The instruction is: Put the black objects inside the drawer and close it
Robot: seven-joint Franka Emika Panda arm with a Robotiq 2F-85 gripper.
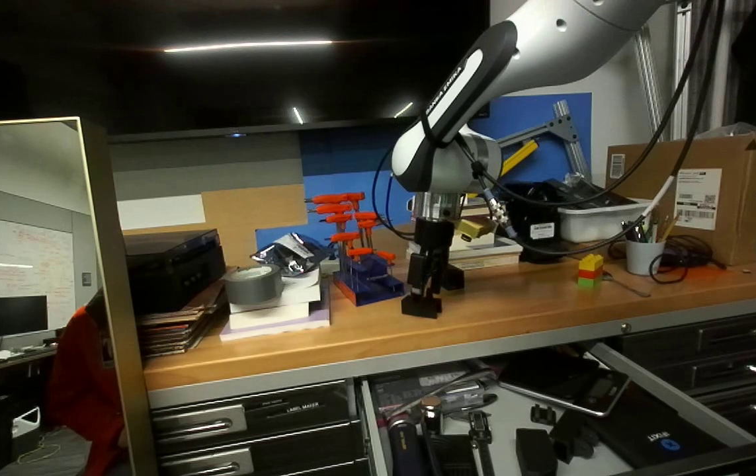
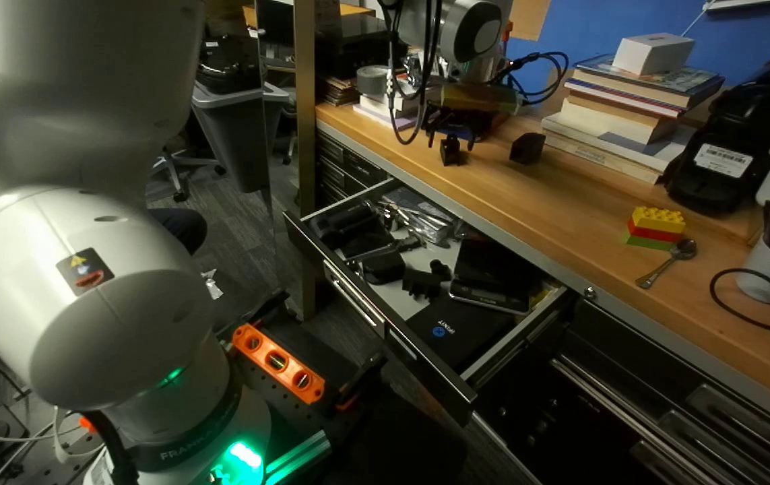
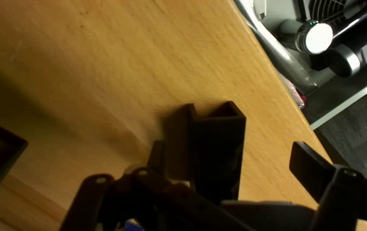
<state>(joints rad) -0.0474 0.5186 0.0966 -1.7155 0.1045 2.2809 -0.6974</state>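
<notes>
Downward points the hand [image 2: 451,141] — jaws spread wide — astride a black block [image 3: 217,147].

Two black tabletop blocks [image 2: 451,153] [image 2: 527,148], one open drawer [image 2: 438,377]; one spoon [image 2: 682,250]

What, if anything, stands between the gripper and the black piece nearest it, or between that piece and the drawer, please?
Nothing visible does. The open gripper has the black piece showing between its jaws, and the drawer is open below the front edge of the worktop. The other black piece there stands off to one side.
</notes>
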